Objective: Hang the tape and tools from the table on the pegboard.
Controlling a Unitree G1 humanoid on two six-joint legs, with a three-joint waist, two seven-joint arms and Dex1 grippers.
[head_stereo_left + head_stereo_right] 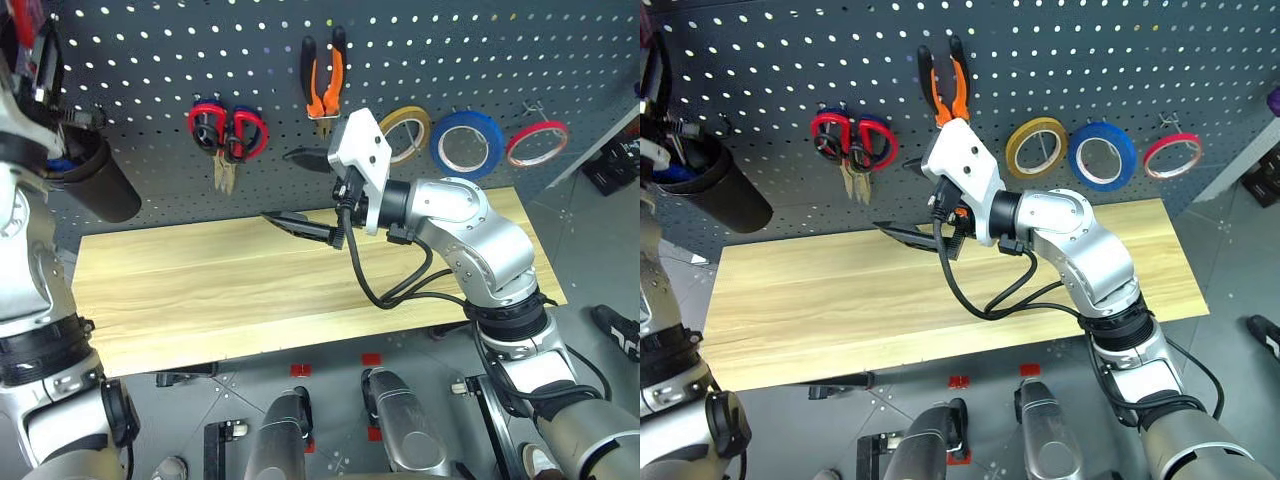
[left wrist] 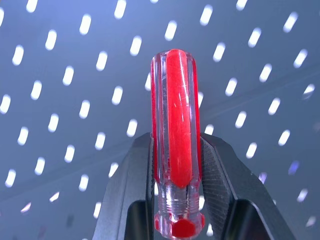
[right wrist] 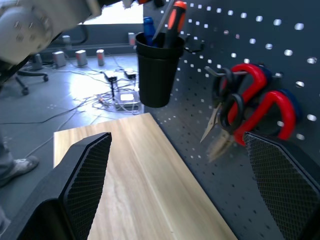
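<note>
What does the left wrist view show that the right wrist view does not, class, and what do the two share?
Left wrist view alone: the left hand shut on the red-handled screwdriver, its handle upright between the fingers.

Right wrist view alone: the open right hand over the table, a black cup of tools hung on the board, and red-handled scissors on a hook.

Both: the dark pegboard with its rows of holes.

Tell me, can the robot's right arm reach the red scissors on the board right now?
Probably yes. The right gripper is open, holds nothing and hovers above the table, pointing along the pegboard towards the red scissors. Nothing sits between its fingers and them.
</note>
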